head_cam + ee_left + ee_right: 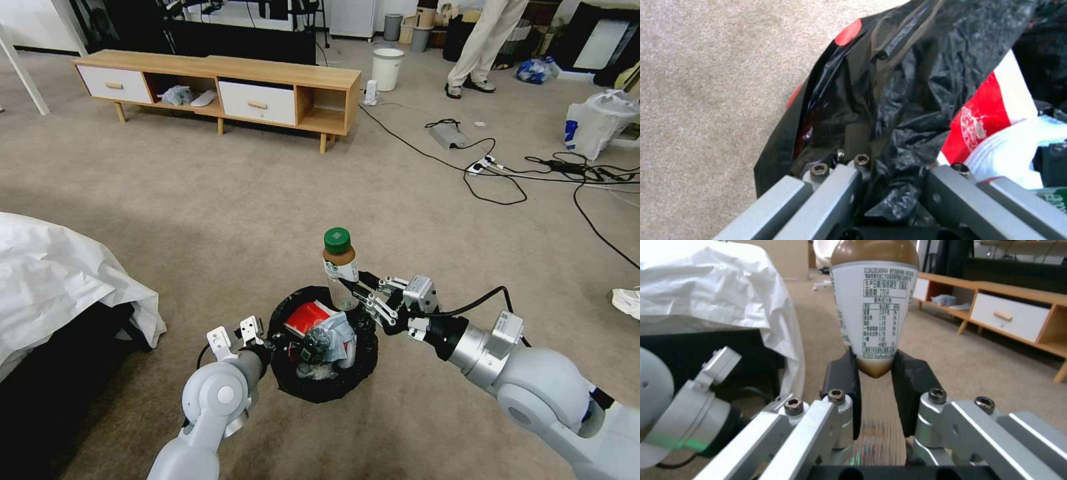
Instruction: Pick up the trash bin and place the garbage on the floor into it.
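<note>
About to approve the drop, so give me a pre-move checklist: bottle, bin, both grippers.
1. Right gripper shut on the bottle: ok.
2. Bottle upright, green cap on: ok.
3. Bottle over the trash bin opening: ok in the head view; it stands at the far rim.
4. Left gripper clamped on the bin's rim: ok.
5. Room inside the bin: cannot tell; a red wrapper, tissue and another bottle are piled near the top.
</note>
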